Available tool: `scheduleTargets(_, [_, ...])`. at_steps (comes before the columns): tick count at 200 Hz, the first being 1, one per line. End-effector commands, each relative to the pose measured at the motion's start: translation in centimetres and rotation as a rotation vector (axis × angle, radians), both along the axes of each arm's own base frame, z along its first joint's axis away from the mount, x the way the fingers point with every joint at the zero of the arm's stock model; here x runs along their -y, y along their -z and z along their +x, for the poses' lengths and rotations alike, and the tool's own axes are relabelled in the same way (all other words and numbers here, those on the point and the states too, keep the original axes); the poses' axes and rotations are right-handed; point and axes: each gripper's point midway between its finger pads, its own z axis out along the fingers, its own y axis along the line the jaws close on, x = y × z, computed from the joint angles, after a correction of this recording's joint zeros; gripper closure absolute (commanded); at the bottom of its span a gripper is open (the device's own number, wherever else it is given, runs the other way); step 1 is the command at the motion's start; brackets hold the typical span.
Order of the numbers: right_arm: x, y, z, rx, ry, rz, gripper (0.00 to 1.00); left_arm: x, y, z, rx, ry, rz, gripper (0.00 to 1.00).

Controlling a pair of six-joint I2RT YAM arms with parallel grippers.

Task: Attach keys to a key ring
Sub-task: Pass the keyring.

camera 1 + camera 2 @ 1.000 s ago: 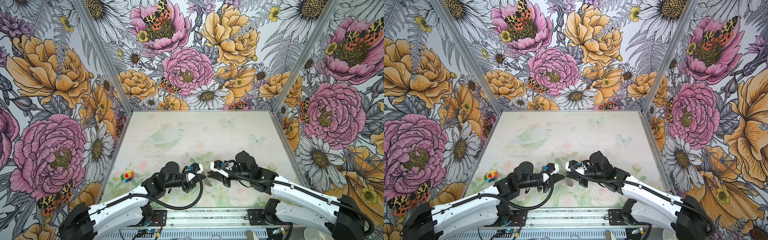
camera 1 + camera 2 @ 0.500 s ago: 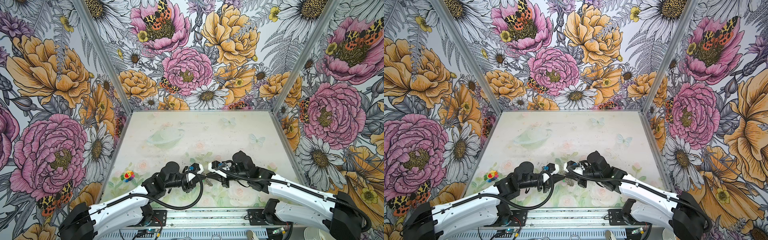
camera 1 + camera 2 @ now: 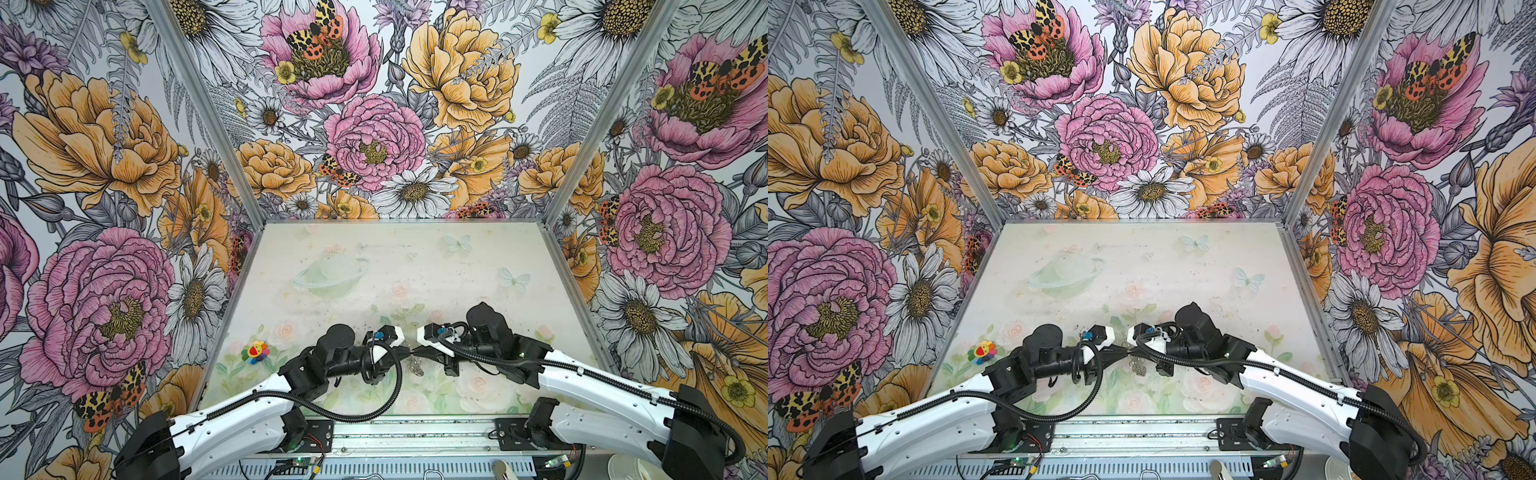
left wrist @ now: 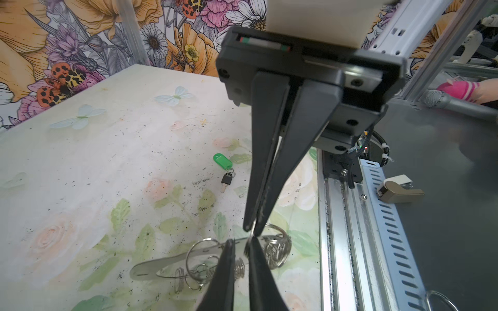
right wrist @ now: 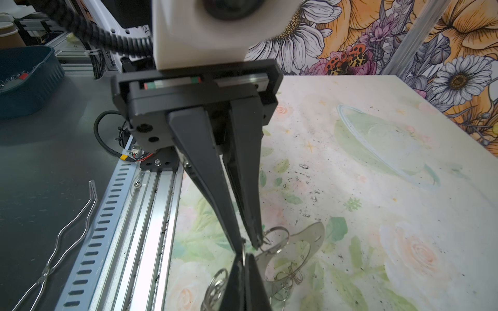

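green-tagged key (image 4: 225,172) apart from key ring (image 4: 147,269)

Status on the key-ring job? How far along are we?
Done: nothing attached; the green-tagged key lies loose on the table, apart from the key ring. In hand: right end effector is shut on one wire ring of it; left end effector faces it, jaws slightly parted. Remaining: fetch the key, thread it on. No second key in view.

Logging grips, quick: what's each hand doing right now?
Left hand: slightly open, no clear grip.
Right hand: closed on the key ring, pinching one wire loop.
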Motion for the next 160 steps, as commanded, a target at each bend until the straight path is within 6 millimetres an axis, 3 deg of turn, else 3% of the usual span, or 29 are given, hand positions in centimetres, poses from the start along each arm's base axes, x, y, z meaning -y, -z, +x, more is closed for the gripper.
scheduleTargets(1, [-0.1,-2.4,-0.2,0.031,-0.008,0.072,1.0,-0.5,-1.1,0.8,0.036,-0.043,-0.054,0.82])
scheduleTargets(51, [-0.1,-4.9,-0.5,0.041,-0.022,0.2,1.0,-0.8,-1.7,0.5,0.03,-0.023,-0.11,0.81])
scheduleTargets(84, [-0.5,-5.5,-0.5,0.037,-0.035,0.236,1.0,-0.9,-3.1,-0.5,0.039,0.018,-0.175,0.8])
scheduleTargets(160, [-1.0,-6.7,-0.7,0.039,-0.059,0.327,1.0,-0.7,-3.8,-1.4,0.024,0.08,-0.223,0.81])
